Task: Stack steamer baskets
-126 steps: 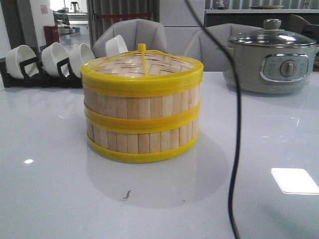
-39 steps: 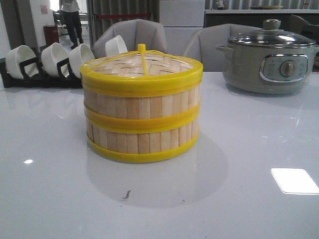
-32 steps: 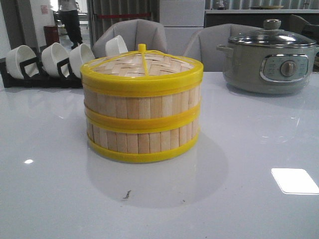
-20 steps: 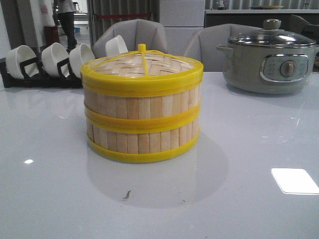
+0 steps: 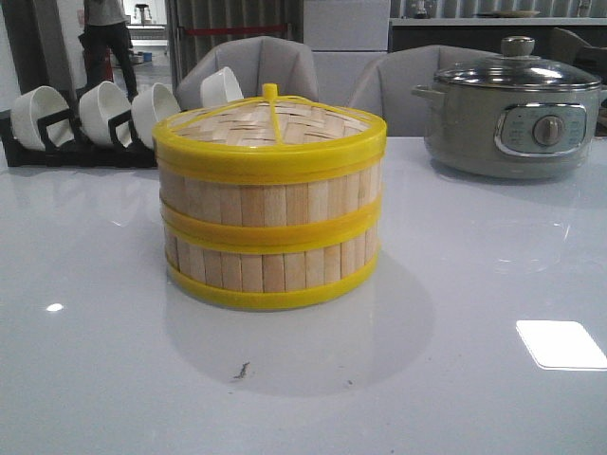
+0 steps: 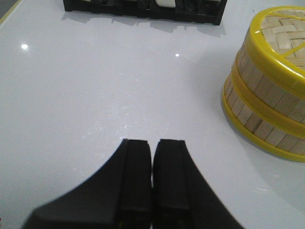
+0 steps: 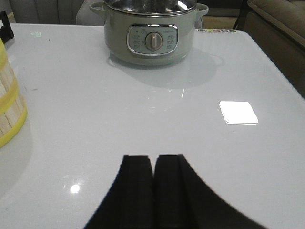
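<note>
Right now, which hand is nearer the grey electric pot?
The right. The right hand is shut over bare table with the grey electric pot straight ahead of it. The left hand, also shut, sits beside the stacked steamer baskets; its view shows no pot.

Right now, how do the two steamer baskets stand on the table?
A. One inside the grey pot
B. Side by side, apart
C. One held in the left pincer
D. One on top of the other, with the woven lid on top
D: in the front view the upper basket sits on the lower basket, and the woven lid covers the top.
</note>
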Action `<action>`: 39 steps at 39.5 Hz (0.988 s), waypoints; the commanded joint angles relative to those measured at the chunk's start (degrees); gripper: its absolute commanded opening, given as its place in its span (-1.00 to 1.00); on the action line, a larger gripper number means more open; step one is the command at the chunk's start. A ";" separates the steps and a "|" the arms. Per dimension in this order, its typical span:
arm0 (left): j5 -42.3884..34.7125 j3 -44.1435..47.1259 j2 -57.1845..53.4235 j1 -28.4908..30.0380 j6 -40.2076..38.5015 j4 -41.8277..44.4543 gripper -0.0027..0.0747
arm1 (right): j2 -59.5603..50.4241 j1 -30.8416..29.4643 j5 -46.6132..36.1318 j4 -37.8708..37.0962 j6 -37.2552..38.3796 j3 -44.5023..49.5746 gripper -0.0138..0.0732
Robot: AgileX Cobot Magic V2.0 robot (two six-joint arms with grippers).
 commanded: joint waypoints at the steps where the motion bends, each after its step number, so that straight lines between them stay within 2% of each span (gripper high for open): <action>1: -4.63 -1.56 -0.11 0.10 -0.35 -0.43 -0.71 | 0.52 -0.35 -4.65 -0.25 -0.46 -1.71 -0.53; 9: -5.32 -1.56 -0.68 0.10 -0.21 1.38 -0.71 | 0.52 -0.35 -4.65 -0.25 -0.46 -1.71 -0.53; 17: -8.90 -0.13 -6.08 0.10 0.12 3.18 -0.71 | 0.52 -0.35 -4.65 -0.25 -0.46 -1.71 -0.53; 25: -15.39 6.51 -15.48 0.10 0.12 2.45 -0.71 | 0.52 -0.35 -4.65 -0.25 -0.46 -1.71 -0.53; 39: -15.93 21.12 -32.01 2.59 0.12 2.45 -0.71 | 0.52 -0.35 -4.65 -0.25 -0.46 -1.71 -0.53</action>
